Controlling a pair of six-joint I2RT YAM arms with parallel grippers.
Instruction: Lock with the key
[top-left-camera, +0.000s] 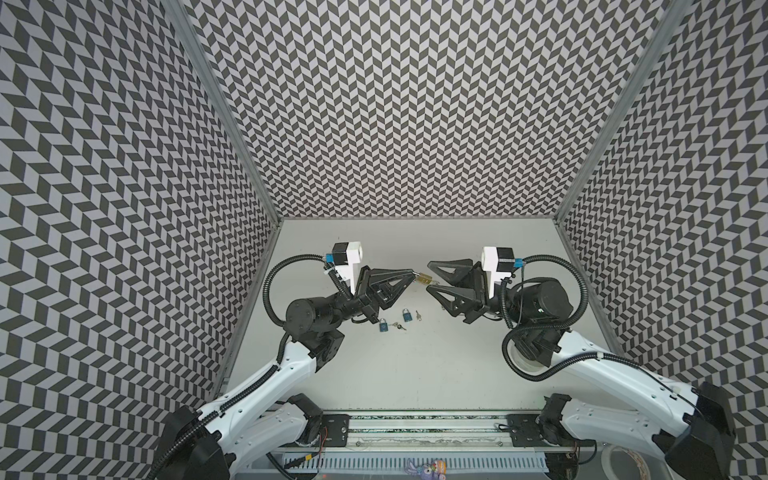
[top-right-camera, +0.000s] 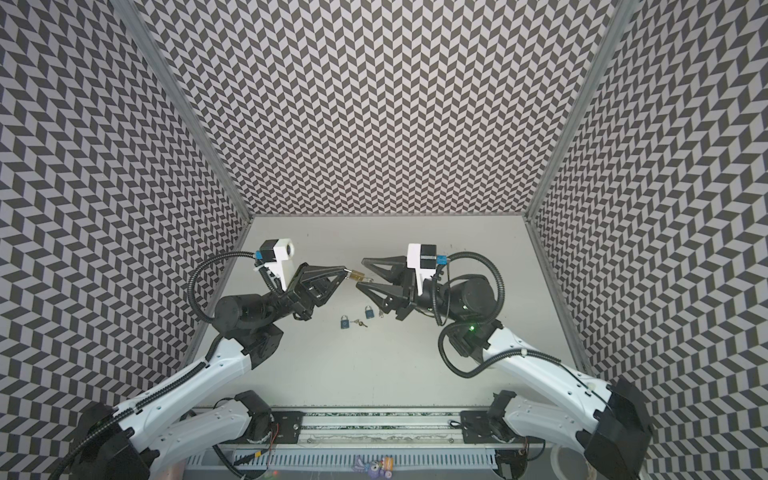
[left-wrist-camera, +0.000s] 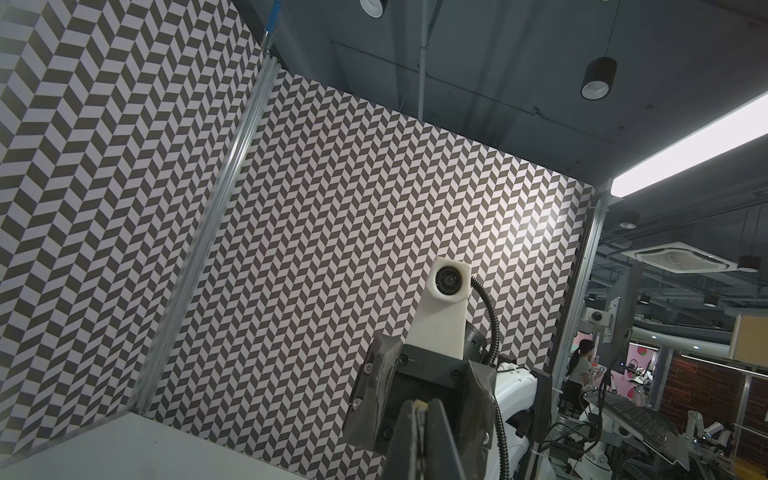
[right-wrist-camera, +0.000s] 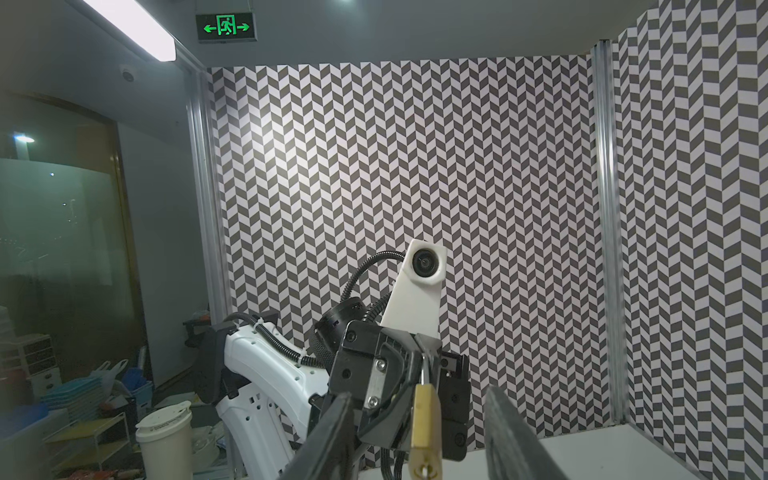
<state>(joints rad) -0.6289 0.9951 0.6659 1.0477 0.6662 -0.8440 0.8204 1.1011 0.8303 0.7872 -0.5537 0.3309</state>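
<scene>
An enclosure is shown from above, lined on three sides by walls covered in a black-and-white zigzag pattern. A pale grey bench forms its floor.

Two white-and-black robot arms are seen reaching in from the near edge, the left arm on the left and the right arm on the right. Their tips are brought close together above the middle of the bench.

The left end effector is seen with its fingers pressed together, clamped on the metal loop of a brass padlock. The padlock is held up off the bench between the two arms, with its body pointed toward the right arm. In the right wrist view the loop is seen pinched in the left end effector's fingertips, and the keyhole end is turned toward the camera. A small silvery piece is seen at that keyhole end. Whether it is a key cannot be told.

The right end effector is held with its fingers apart, one on each side of the padlock's body. A gap is seen on both sides, so the padlock is not gripped by it.

On the bench, nearer than the raised padlock, two small locks are laid near each other: the nearer blue padlock and the farther blue padlock. The first key is laid just beside the nearer one, and the second key just beside the farther one.
</scene>
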